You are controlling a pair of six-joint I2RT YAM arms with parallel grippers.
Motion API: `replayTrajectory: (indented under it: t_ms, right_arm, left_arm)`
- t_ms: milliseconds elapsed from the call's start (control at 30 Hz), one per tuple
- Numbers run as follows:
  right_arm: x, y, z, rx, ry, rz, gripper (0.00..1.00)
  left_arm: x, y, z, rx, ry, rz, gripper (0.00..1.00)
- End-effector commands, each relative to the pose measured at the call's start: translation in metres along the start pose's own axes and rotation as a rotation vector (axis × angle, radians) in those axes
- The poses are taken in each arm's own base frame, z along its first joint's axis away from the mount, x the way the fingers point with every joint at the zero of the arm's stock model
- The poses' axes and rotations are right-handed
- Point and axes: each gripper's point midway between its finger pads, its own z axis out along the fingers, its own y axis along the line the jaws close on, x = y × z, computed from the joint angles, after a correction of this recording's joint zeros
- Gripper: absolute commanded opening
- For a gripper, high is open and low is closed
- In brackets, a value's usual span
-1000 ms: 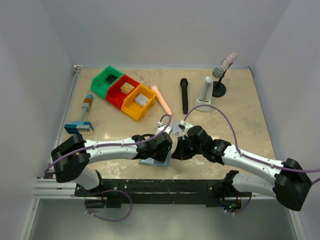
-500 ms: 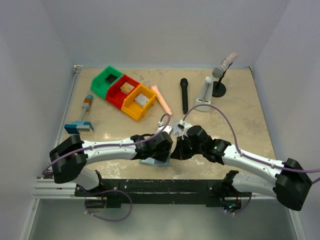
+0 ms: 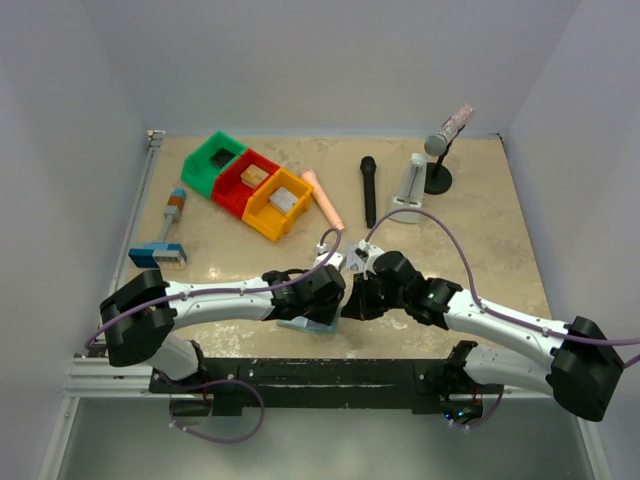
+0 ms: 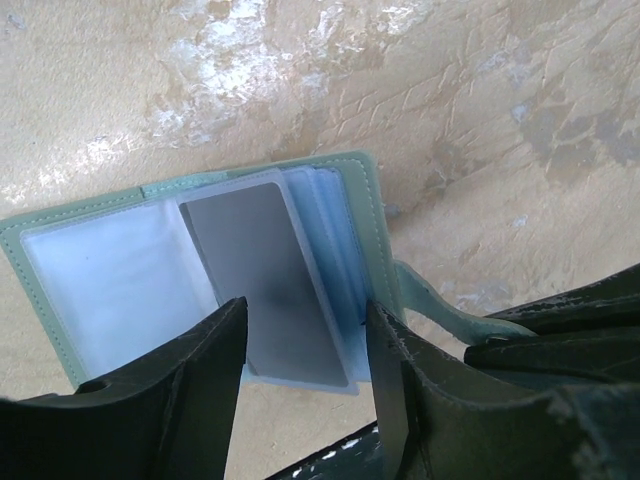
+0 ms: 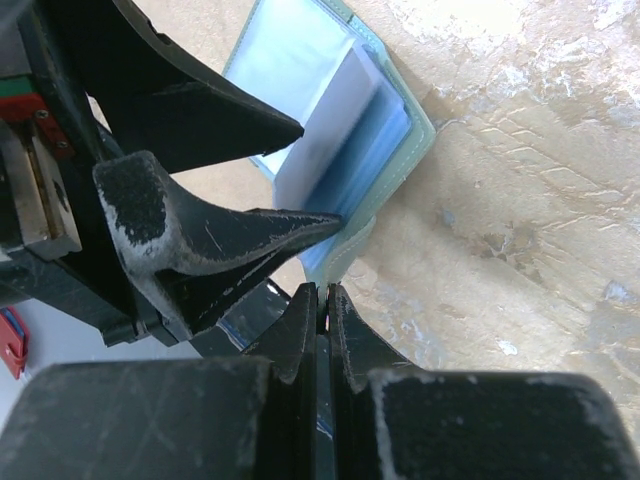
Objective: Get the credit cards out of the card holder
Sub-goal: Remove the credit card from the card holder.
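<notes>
Pinching the card holder shut-jawed, right gripper anchors it; left gripper, jaws wide, must grip the grey card.

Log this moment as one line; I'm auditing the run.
left gripper open above grey card | right gripper shut on card holder | card in pocket

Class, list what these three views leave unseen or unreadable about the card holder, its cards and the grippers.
1. Top view: card holder mostly under the left gripper and right gripper; only a corner shows.
2. Left wrist view: no print readable on the grey card; stacked sleeves hide any card behind it.
3. Right wrist view: the left gripper's fingers cover the holder's near pockets.
</notes>
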Motion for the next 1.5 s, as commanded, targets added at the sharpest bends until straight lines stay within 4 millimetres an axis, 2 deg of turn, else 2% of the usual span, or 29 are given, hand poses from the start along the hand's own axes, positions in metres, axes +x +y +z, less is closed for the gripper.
replayTrajectory:
  t_ms: [0, 200, 733, 1133, 1300, 1400, 1467]
  right_arm:
    - [-0.016, 0.018, -0.008, -0.055, -0.051, -0.027, 0.00]
    - [-0.015, 0.016, -0.008, -0.049, -0.052, -0.025, 0.00]
    - [-0.013, 0.013, -0.006, -0.042, -0.048, -0.029, 0.00]
    - [-0.013, 0.012, -0.006, -0.038, -0.048, -0.027, 0.00]
    - [-0.012, 0.011, -0.005, -0.035, -0.042, -0.029, 0.00]
    - [-0.013, 0.012, -0.005, -0.034, -0.044, -0.030, 0.00]
    - [-0.013, 0.012, -0.004, -0.033, -0.043, -0.030, 0.00]
  left_arm:
    - [-0.004, 0.010, -0.004, -0.058, -0.027, -0.016, 0.54]
    - [-0.009, 0.012, -0.009, -0.063, -0.052, -0.024, 0.53]
    - [-0.019, 0.026, -0.021, -0.113, -0.108, -0.033, 0.57]
    - [-0.015, 0.002, -0.016, -0.004, -0.068, -0.006, 0.56]
    - [-0.020, -0.005, -0.022, 0.044, -0.084, 0.000, 0.56]
    - [-0.022, -0.017, -0.027, 0.109, -0.090, 0.010, 0.56]
    - [-0.023, -0.016, -0.028, 0.108, -0.095, 0.008, 0.56]
